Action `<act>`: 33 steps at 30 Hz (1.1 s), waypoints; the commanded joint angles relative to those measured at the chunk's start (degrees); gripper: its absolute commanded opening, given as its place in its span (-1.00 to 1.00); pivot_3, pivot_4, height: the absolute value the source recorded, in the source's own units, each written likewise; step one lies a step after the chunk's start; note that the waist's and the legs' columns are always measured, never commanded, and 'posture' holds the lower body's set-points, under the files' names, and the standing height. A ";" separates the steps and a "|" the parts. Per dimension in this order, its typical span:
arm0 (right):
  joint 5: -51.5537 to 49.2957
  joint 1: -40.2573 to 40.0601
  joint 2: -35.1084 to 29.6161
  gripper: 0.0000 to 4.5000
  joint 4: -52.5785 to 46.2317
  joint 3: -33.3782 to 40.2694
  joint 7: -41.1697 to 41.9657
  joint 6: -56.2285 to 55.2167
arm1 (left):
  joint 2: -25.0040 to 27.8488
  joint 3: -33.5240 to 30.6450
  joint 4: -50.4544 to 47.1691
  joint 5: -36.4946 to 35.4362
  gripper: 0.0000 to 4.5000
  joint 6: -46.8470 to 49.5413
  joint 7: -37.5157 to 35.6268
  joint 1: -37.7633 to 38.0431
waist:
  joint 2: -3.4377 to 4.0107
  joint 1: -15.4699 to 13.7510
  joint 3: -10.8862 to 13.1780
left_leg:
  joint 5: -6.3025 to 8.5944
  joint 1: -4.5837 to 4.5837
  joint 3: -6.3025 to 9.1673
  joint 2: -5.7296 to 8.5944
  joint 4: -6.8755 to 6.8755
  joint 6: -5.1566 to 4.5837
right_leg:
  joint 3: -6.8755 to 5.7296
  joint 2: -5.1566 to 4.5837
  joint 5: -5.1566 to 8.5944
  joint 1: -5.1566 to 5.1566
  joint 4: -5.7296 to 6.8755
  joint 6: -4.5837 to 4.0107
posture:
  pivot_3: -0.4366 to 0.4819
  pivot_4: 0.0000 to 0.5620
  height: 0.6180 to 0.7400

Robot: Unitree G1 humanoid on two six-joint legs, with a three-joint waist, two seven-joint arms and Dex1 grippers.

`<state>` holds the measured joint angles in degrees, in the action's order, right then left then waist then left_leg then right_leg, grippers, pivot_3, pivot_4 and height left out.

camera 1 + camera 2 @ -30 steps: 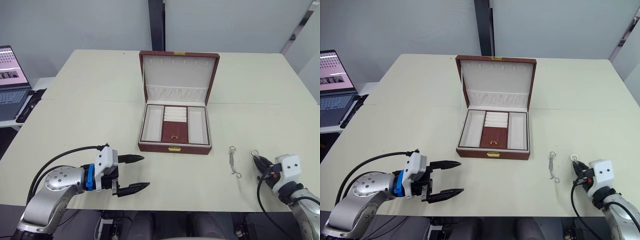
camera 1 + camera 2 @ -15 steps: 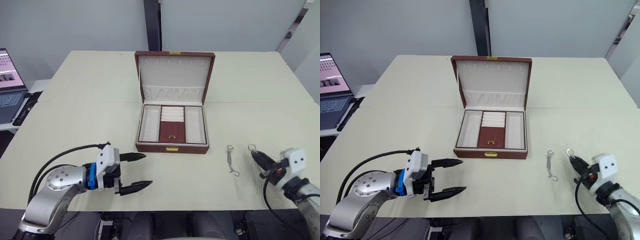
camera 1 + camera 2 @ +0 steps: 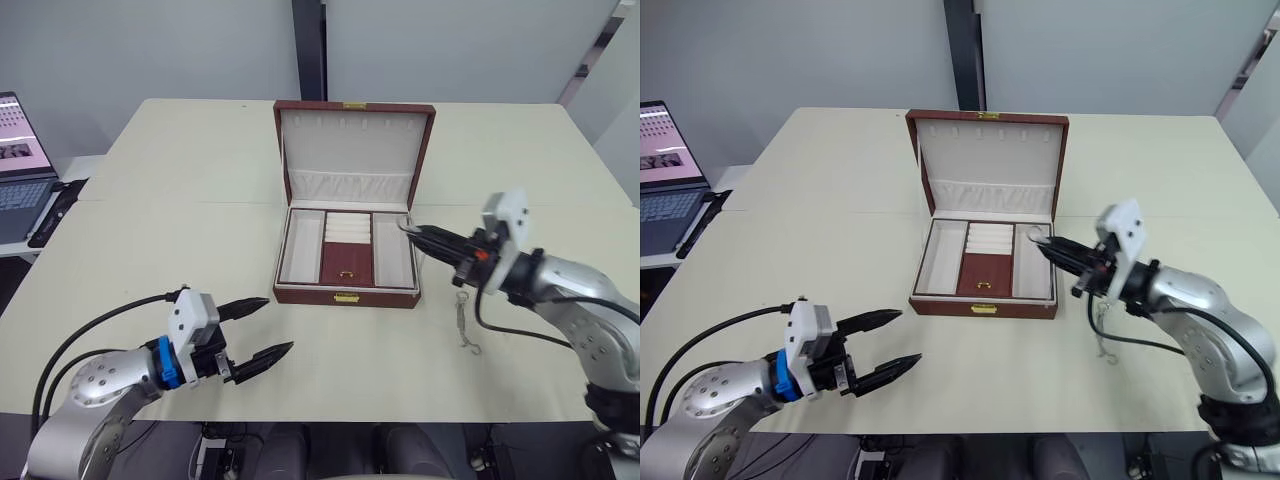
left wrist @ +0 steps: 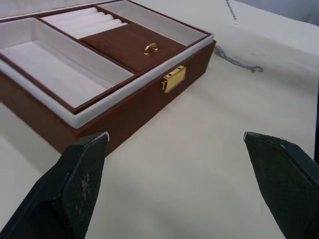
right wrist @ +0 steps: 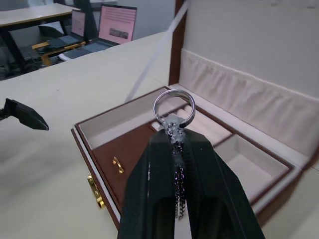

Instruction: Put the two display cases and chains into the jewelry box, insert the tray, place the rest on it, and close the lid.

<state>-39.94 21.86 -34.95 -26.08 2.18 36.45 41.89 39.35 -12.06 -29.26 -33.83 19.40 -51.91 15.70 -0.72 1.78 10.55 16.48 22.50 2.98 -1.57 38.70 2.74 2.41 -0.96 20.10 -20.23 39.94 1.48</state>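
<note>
The jewelry box (image 3: 310,296) stands open at mid-table, its lid (image 3: 355,140) upright. The tray (image 3: 347,262) sits inside it, cream side cells bare. My right gripper (image 3: 418,236) hovers over the tray's right cell, shut on a silver chain whose ring (image 5: 174,107) sticks out past the fingertips. A second chain (image 3: 463,318) lies on the table right of the box. My left gripper (image 3: 280,323) is open and holds nothing, near the front edge, left of the box's clasp (image 4: 173,79). The two display cases are out of view.
A laptop (image 3: 15,150) sits on a side desk at far left. A dark post (image 3: 308,50) rises behind the table. Bare tabletop surrounds the box on both sides.
My right gripper rose from the table's front right and swung left over the box, carrying a chain. The other chain stayed put. My left gripper shifted slightly higher and left.
</note>
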 commanded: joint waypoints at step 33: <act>22.28 23.35 26.54 -1.00 32.64 -19.42 8.50 -14.69 | -10.60 -6.40 -15.04 -0.45 1.00 -1.40 15.95 14.91 | -0.02 0.18 0.00 | 0.00 0.04 -0.01 0.00 0.00 0.00 | -0.03 -0.04 -0.01 -0.12 0.04 -0.01 | -0.05 -0.47 1.00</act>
<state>-17.66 44.47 -8.95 7.51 -17.67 44.53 28.96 28.62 -17.90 -42.55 -33.80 18.34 -36.50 30.77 -0.74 1.96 10.56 16.48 22.54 2.97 -1.57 38.69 2.75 2.38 -1.00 20.10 -20.35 39.98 1.47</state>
